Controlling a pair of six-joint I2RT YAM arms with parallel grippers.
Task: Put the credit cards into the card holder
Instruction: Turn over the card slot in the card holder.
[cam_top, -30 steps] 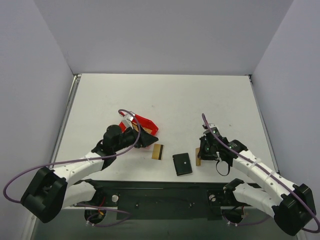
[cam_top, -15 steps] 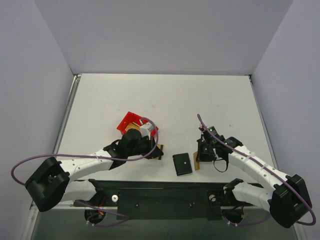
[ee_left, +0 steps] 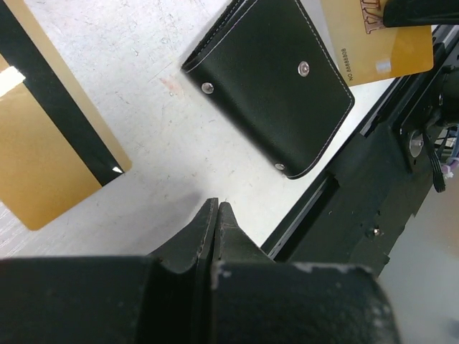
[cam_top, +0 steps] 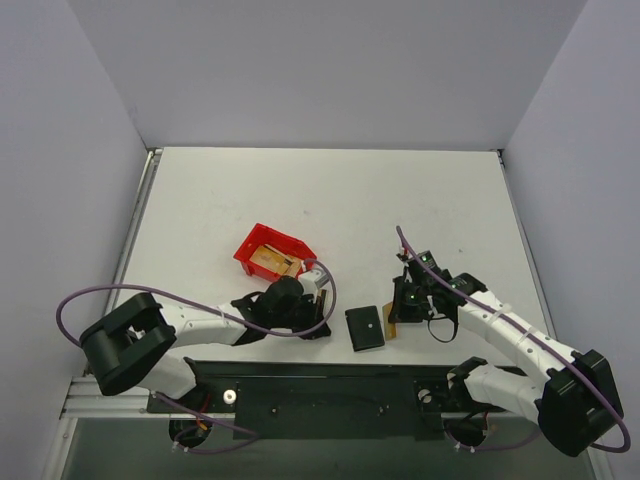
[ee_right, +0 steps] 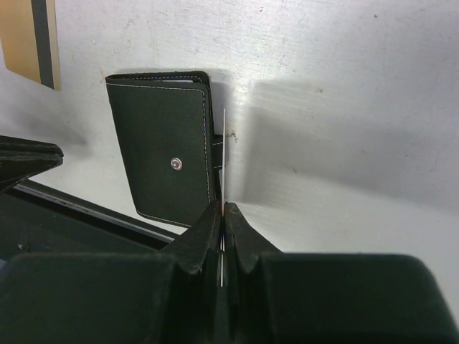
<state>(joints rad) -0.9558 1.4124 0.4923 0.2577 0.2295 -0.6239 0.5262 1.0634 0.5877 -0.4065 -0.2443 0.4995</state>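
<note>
Gold-tan credit card stands on edge, clamped in the right claw, just beside the right side of the closed card holder. The holder lies flat near the tabletop's front edge, stud up, long axis near-to-far. The left claw is pressed together and empty. Insertion looks blocked until the holder is opened.
</note>
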